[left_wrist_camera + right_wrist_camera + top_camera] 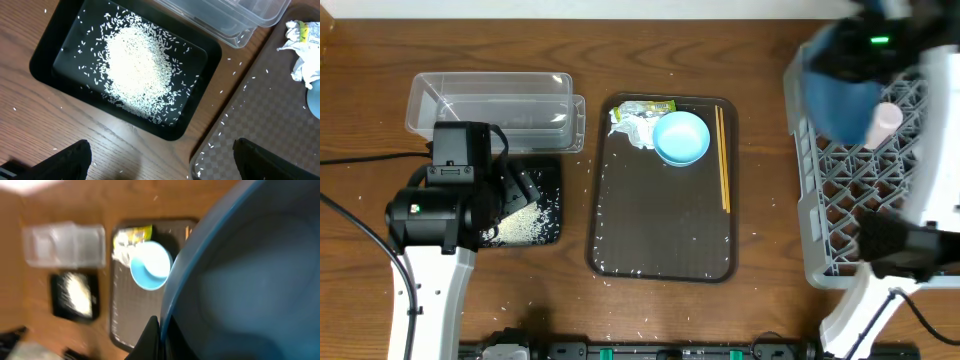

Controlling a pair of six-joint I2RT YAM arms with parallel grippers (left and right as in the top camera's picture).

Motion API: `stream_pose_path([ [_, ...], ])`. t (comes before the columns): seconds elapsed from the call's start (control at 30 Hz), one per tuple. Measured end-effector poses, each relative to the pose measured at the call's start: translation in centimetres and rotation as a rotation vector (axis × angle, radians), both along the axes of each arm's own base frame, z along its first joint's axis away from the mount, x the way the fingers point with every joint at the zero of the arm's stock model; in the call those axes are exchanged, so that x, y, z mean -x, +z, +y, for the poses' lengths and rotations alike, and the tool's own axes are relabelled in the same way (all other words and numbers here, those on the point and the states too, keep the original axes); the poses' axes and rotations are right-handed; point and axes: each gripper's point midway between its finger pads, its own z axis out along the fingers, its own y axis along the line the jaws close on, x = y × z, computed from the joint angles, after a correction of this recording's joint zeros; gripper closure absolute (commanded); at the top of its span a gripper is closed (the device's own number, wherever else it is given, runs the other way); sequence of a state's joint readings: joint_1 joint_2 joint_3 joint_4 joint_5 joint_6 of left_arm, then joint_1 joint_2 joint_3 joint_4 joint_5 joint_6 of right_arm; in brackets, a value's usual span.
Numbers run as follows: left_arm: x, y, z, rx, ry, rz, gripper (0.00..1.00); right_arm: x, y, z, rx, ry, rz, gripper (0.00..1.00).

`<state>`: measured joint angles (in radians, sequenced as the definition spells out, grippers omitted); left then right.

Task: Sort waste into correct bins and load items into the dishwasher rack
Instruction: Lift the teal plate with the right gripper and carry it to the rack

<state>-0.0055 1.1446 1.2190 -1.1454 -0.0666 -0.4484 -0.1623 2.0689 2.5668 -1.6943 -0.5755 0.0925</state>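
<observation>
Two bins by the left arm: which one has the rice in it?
The shallow black tray: a white rice pile covers its middle. The clear tub next to it shows no pile.

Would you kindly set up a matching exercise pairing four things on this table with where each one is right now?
Things:
1. rice pile
2. small light-blue bowl
3. large blue dish
4. chopsticks

Places:
A. held by the right gripper above the dishwasher rack edge
B. along the right side of the brown tray
C. in the black tray
D. on the brown tray beside the tissue

Pairs: 1-C; 2-D; 3-A; 4-B
</observation>
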Motion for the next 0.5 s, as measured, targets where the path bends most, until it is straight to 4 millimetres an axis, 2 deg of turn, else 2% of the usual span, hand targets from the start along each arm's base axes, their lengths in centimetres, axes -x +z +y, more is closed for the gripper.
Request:
stream_pose_path([
  [0.13,0.0,0.0,0.0,0.000,0.000,0.000,0.07,0.7,0.0,-5.4,-0.094,-0.115,0.013,0.99],
  [0.2,0.0,0.0,0.0,0.000,0.000,0.000,0.07,1.8,-0.3,-7.0,-0.114,-0.146,0.027,0.99],
  [0.3,0.0,0.0,0.0,0.000,0.000,0.000,0.07,4.1,-0.4,-8.5,-0.122,-0.168,0.029,0.99],
  [0.43,0.0,0.0,0.0,0.000,0.000,0.000,0.07,7.6,1.0,-10.4,-0.109,-0.195,-0.035,0.99],
  [0.5,0.0,0.0,0.0,0.000,0.000,0.000,0.07,8.7,1.6,-11.4,-0.113,-0.212,-0.075,0.99],
])
